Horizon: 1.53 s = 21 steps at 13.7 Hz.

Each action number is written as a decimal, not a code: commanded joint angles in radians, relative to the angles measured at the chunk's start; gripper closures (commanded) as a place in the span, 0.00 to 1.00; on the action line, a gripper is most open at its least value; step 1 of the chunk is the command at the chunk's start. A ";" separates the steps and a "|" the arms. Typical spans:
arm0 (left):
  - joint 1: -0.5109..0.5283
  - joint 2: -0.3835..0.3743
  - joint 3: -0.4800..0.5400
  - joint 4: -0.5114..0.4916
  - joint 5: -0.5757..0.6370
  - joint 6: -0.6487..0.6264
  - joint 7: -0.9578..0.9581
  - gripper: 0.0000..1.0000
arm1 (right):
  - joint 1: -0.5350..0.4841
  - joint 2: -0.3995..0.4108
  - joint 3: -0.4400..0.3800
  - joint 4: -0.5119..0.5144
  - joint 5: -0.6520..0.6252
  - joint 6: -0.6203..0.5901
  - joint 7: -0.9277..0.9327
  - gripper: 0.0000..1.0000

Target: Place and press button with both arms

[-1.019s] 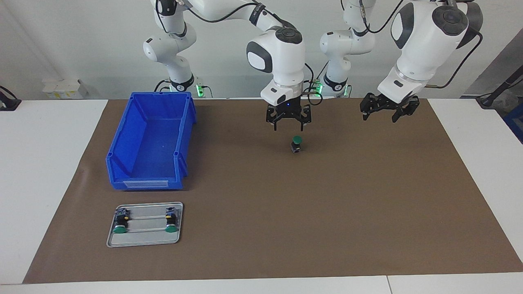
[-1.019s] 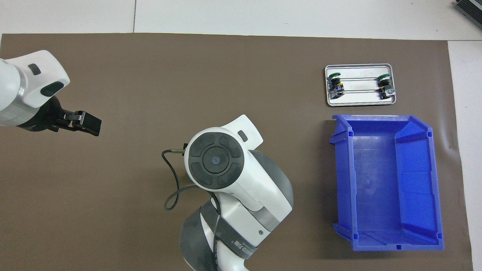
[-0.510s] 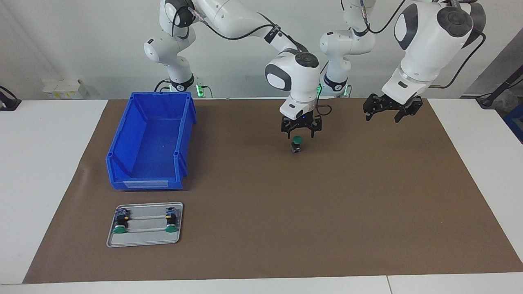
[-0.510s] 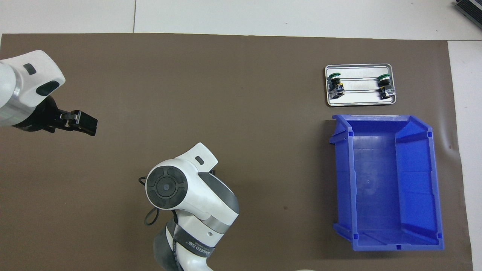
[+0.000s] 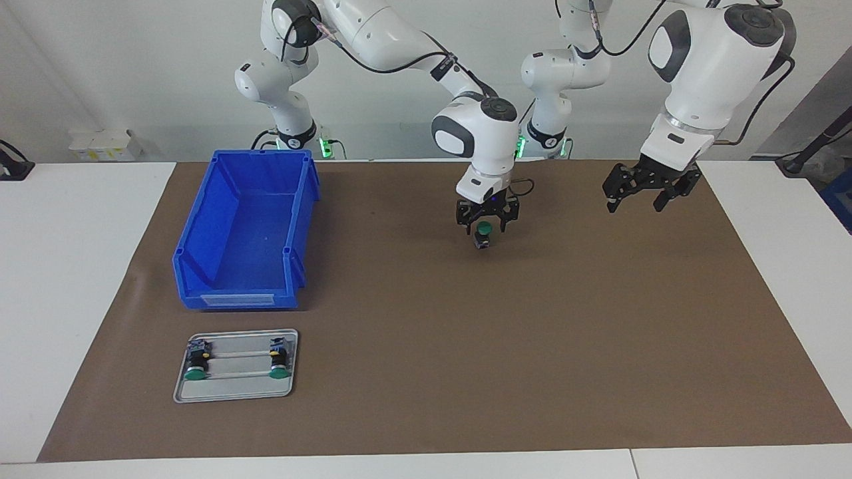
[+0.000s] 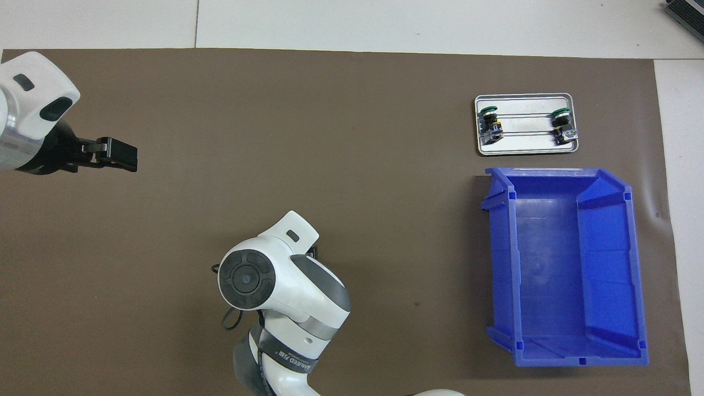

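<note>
Lowered, right hand (image 5: 487,223) straddles one button (image 5: 484,235) (grip unclear); left hand (image 5: 651,191) open; two buttons trayed.

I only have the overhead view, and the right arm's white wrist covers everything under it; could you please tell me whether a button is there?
Observer: Yes. A small push-button with a round green cap and black body stands upright on the brown mat, under that wrist.
Operator: Thank you. Where is the right hand relative to it?
Observer: The right hand is low, directly over the green cap; I cannot tell whether it touches.
Operator: And is the left hand carrying anything?
Observer: No. The left hand hangs open and empty over the mat, toward the left arm's end.
</note>
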 commanded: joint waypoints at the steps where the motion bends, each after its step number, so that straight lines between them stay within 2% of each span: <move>1: 0.006 -0.024 -0.001 -0.037 -0.012 0.045 -0.006 0.04 | -0.007 -0.002 0.009 -0.040 -0.015 0.035 -0.026 0.09; 2: 0.006 -0.024 -0.001 -0.040 -0.012 0.048 -0.005 0.04 | -0.009 -0.001 0.009 -0.038 -0.015 0.035 -0.026 0.09; 3: 0.006 -0.024 0.000 -0.041 -0.011 0.048 -0.003 0.04 | -0.010 -0.001 0.009 -0.038 -0.015 0.035 -0.028 0.16; 4: 0.007 -0.024 -0.001 -0.041 -0.011 0.050 -0.002 0.04 | -0.010 -0.002 0.009 -0.037 -0.015 0.034 -0.028 0.32; 5: 0.007 -0.024 0.000 -0.041 -0.011 0.050 0.000 0.04 | -0.012 -0.001 0.009 -0.032 -0.015 0.032 -0.028 0.56; 7: 0.006 -0.024 0.000 -0.041 -0.008 0.047 0.004 0.04 | -0.012 -0.001 0.009 -0.029 -0.013 0.032 -0.022 0.93; 8: 0.004 -0.024 0.000 -0.041 -0.003 0.044 0.013 0.04 | -0.013 -0.002 0.011 -0.026 -0.012 0.032 -0.022 1.00; 11: -0.004 -0.030 0.000 -0.046 -0.003 0.003 0.015 0.04 | -0.025 -0.026 0.009 -0.026 0.002 0.024 -0.025 1.00; 13: -0.004 -0.031 0.000 -0.046 -0.002 -0.028 0.014 0.04 | -0.059 -0.085 0.009 -0.049 0.005 0.008 -0.010 1.00; 18: 0.016 -0.031 -0.001 -0.046 -0.003 -0.028 0.017 0.00 | -0.163 -0.293 0.009 -0.210 0.007 -0.029 0.116 1.00; 21: 0.016 -0.031 0.000 -0.046 -0.003 -0.028 0.017 0.00 | -0.254 -0.365 0.007 -0.233 0.005 -0.113 0.104 1.00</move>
